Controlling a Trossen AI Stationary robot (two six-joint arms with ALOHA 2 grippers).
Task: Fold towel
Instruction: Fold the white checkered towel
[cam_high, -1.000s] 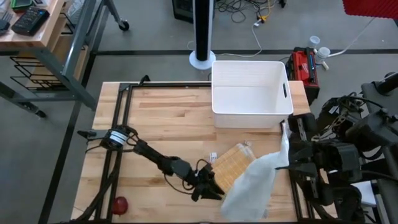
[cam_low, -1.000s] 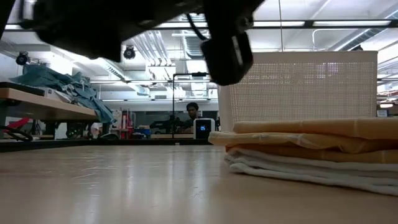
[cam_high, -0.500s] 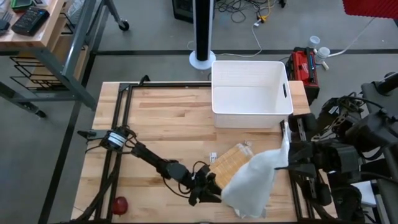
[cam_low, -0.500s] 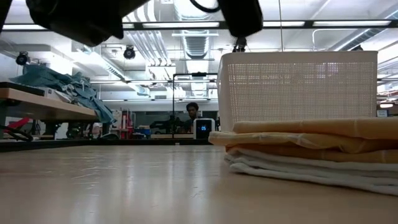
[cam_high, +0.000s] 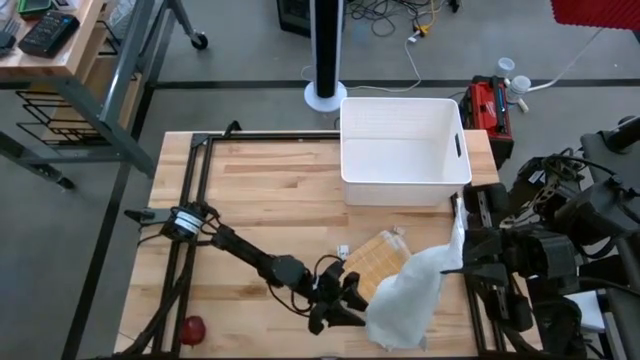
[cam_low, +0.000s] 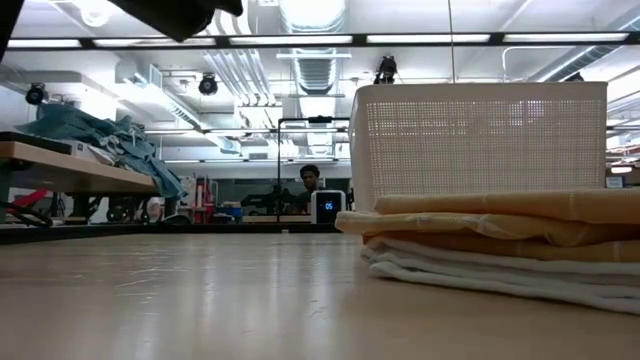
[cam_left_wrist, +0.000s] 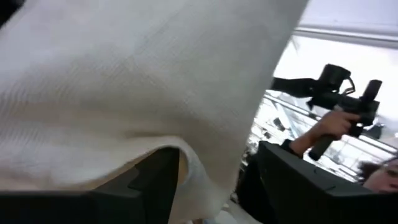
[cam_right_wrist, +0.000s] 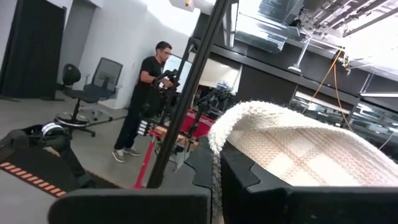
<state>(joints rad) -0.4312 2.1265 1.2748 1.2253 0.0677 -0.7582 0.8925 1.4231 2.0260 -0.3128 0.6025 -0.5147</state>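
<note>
Towel (cam_high: 408, 295) corner clamped in right fingers (cam_high: 459, 262), left fingers (cam_high: 352, 300) apart beside it, no legible writing

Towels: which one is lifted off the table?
The white towel. The right tool holds its corner up so it hangs, while the tan towel lies flat beneath it.

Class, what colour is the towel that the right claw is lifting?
The towel is white or off-white, with a fine woven texture; the high view shows it best.
</note>
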